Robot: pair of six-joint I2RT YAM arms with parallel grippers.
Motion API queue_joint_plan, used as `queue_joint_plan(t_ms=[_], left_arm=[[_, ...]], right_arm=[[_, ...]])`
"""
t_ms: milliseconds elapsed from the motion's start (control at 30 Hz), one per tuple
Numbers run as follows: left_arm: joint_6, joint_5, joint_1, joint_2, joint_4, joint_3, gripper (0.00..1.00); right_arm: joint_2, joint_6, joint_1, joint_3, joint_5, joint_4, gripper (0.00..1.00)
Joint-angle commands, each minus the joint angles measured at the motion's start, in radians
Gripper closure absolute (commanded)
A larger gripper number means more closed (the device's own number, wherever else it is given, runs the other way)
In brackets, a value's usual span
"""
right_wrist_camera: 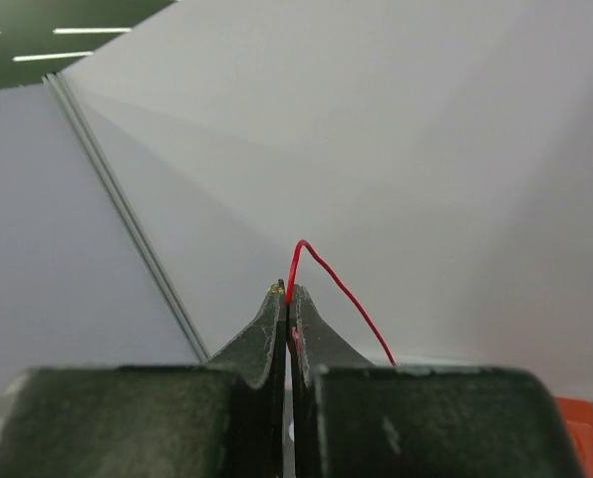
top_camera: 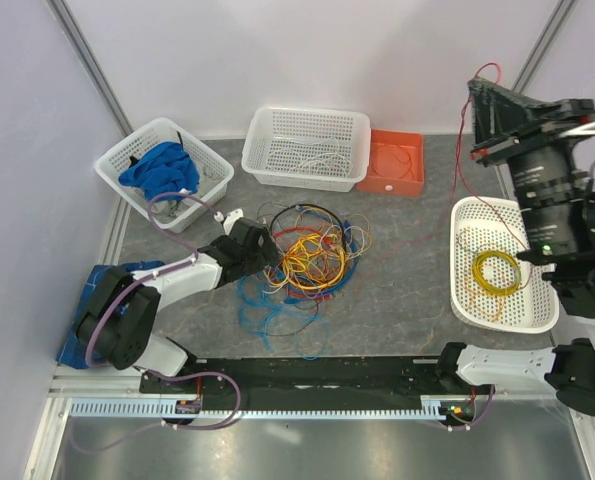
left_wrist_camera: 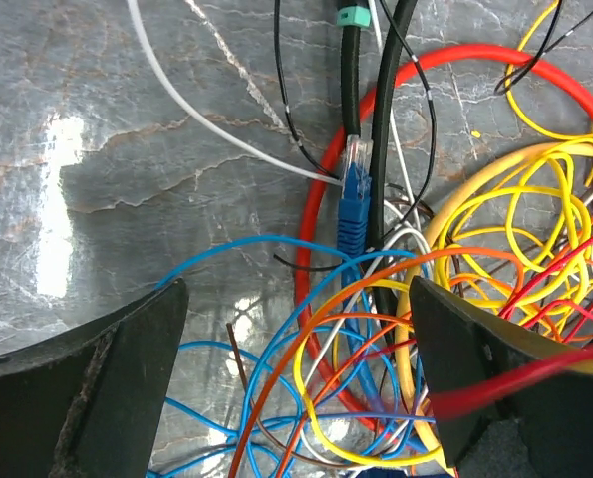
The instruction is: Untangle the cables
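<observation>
The cables lie in a tangled bunch of yellow, orange, red, blue, black and white wires in the middle of the table. My left gripper is low at the bunch's left edge. In the left wrist view it is open, its jaws astride blue, orange and yellow loops near a blue plug. My right gripper is raised high at the back right. It is shut on a thin red wire, which hangs from it towards the bunch.
A white basket with a blue cloth stands at the back left. A white basket with pale wires and an orange tray stand at the back. A white basket at the right holds a yellow coil.
</observation>
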Motion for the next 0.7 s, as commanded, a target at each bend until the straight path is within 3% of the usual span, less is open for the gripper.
queue_joint_plan(t_ms=[0,400,667], left_arm=[[-0.029,0.061,0.000,-0.072,-0.015,0.003,0.00],[0.028,0.040,-0.003,-0.560,-0.089,-0.015,0.00],[0.040,0.046,-0.005,-0.753,-0.184,-0.078,0.00]], right_arm=[[0.035,-0.045,-0.002,-0.041,0.048,0.009,1.00],[0.170,-0.218,-0.002,-0.033,0.196,0.137,1.00],[0.377,-0.370,-0.051,0.212,0.237,0.269,1.00]])
